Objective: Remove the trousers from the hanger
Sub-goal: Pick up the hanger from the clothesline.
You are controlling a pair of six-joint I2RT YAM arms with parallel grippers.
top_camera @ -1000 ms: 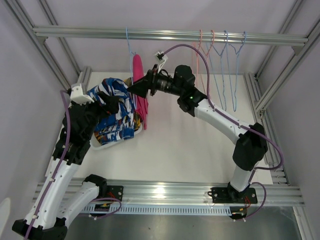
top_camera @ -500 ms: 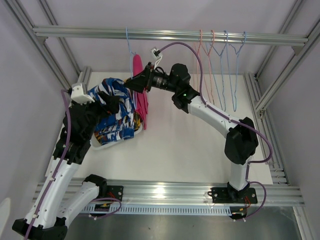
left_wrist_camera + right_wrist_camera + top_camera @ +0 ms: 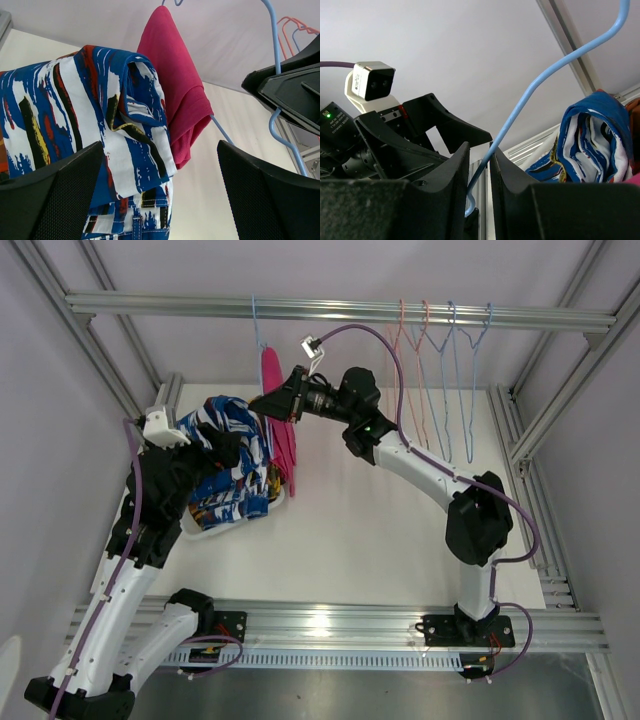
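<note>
The right pincer [image 3: 479,165] was nipped tight on the blue hanger [image 3: 530,105] wire, the pink trousers [image 3: 281,430] hung long-ways straight down just under it, and the left pincer [image 3: 160,195], wide apart, waited off to one side of them.

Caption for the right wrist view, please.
Right gripper pinching the light-blue wire hanger, with the blue-and-white patterned trousers piled beyond.

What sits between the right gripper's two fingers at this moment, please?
In the right wrist view, the right gripper has the light blue wire hanger running down between its nearly closed fingers. No cloth is in that gap; the blue-and-white trousers lie off to the side.
</note>
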